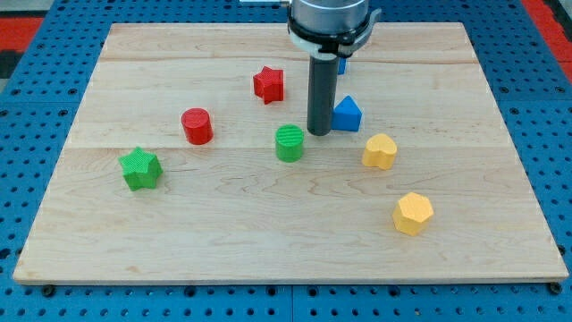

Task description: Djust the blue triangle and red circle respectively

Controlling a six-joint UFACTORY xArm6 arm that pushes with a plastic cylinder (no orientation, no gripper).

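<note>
The blue triangle [347,114] lies right of the board's middle. My tip [319,132] stands just to its left, touching or nearly touching it. The red circle [197,126] is a short cylinder far to the tip's left, apart from it. The rod comes down from the view's top and hides most of another blue block [340,65] behind it.
A red star [269,84] lies up-left of the tip. A green circle [290,143] sits just down-left of the tip. A green star [140,169] is at the left. A yellow heart-like block [380,151] and a yellow hexagon [413,213] lie at the lower right.
</note>
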